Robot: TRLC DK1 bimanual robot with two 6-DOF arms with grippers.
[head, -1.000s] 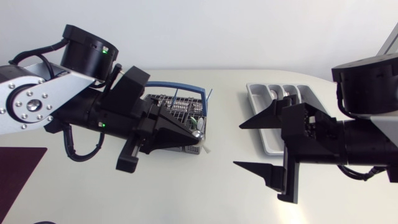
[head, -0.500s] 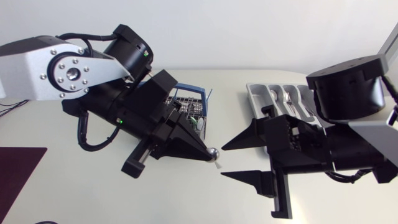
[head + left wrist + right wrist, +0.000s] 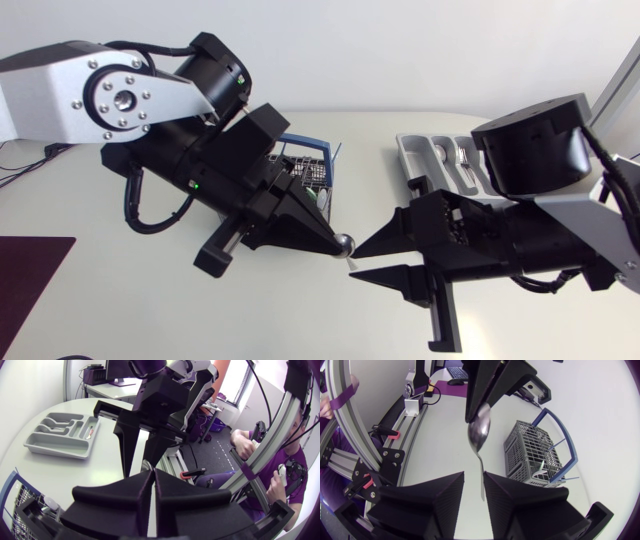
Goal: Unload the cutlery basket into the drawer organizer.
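Steel spoon (image 3: pixel 479 435): clenched by its bowl end between the pressed-together fingers of the left gripper (image 3: pixel 153 475), above mid-table, just right of the cutlery basket (image 3: pixel 532 452). The handle hangs free, running toward the right arm.

Right gripper (image 3: pixel 474 476): jaws released, with only a narrow gap between them. The spoon handle lies in that gap, close to one finger, with daylight on its other side, so it is not grasped.

Basket: grey wire with a blue handle, at far left-centre, and cutlery is inside it.

Drawer organizer (image 3: pixel 57 446): grey, at far right, partly behind the right arm. A fork (image 3: pixel 462 158) lies in one compartment.
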